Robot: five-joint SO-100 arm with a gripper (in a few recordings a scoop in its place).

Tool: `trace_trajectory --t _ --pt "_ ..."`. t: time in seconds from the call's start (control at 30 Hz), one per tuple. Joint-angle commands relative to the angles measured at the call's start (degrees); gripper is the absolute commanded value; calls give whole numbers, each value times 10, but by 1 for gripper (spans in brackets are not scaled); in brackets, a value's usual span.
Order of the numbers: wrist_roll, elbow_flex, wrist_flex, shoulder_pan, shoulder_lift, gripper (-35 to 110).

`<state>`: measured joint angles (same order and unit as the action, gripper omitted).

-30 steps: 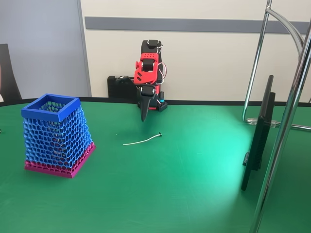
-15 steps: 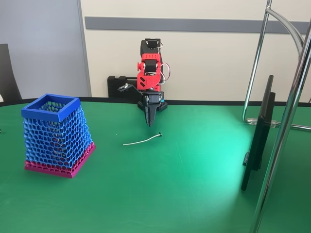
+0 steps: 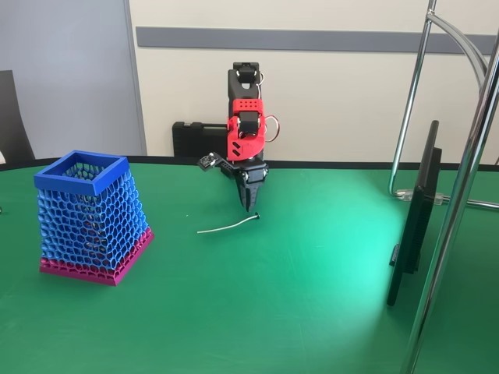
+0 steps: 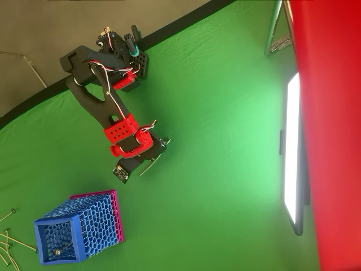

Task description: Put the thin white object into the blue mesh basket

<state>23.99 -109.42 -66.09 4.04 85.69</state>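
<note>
The thin white object (image 3: 227, 227) lies flat on the green table, its small dark tip at its right end in the fixed view. From overhead the thin white object (image 4: 149, 166) pokes out from under the wrist. My gripper (image 3: 248, 207) points straight down, its tip just above and behind the dark-tipped end, apart from it. The fingers taper to a single point and hold nothing. In the overhead view my gripper (image 4: 162, 148) hangs over the strip. The blue mesh basket (image 3: 82, 174) stands upright at the left, well clear of the arm, also seen from above as the basket (image 4: 40, 244).
A dark monitor (image 3: 413, 226) stands edge-on at the right beside a chrome stand (image 3: 460, 195). Several thin sticks (image 4: 8, 239) lie at the overhead view's left edge, beside the basket. Open green cloth (image 3: 273, 296) stretches between strip, basket and monitor.
The arm has swung to the right and reached forward and down, bringing the gripper tip from behind the strip's middle to just above its dark-tipped end. The strip and basket have not moved.
</note>
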Motion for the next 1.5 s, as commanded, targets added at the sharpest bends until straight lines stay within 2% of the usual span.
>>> trace_trajectory --t 0.0,0.93,1.47 --pt "3 21 -4 2 -9 15" --pt "-15 72 -4 35 -93 15" --pt "-20 132 -12 19 -110 1"
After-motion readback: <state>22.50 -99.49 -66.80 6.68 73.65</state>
